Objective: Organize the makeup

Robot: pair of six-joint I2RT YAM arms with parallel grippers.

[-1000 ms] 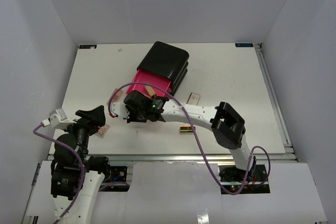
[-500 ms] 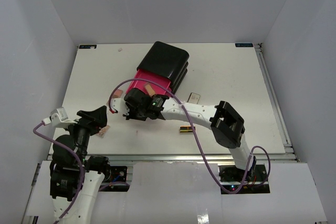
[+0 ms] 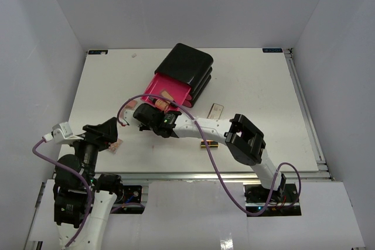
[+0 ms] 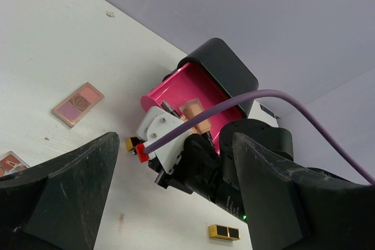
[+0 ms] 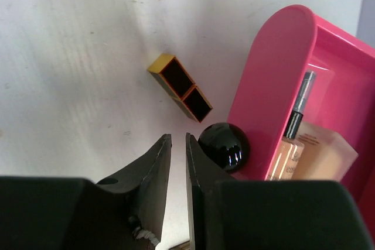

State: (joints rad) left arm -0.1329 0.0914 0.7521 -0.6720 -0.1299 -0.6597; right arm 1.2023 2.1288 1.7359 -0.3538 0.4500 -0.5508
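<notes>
One black box [image 3: 188, 67] sits beyond the right gripper [image 5: 177, 140]. Its pink drawer [image 5: 275, 74] is pulled out just to the right of the fingertips, probably left open to receive the makeup. The left gripper [image 4: 176, 144] hangs well back with its jaws wide apart and empty, likely waiting its turn. The right gripper's fingers are almost together, a thin slit between them with nothing in it. Tan bottles [image 5: 288, 155] already lie inside the drawer, to the fingers' right. The drawer knob [image 5: 222, 146] is just beside the right finger. A black-and-gold rectangular case [image 5: 179, 87] lies on the table just ahead of the fingertips, outside the drawer and seemingly next to be stored.
</notes>
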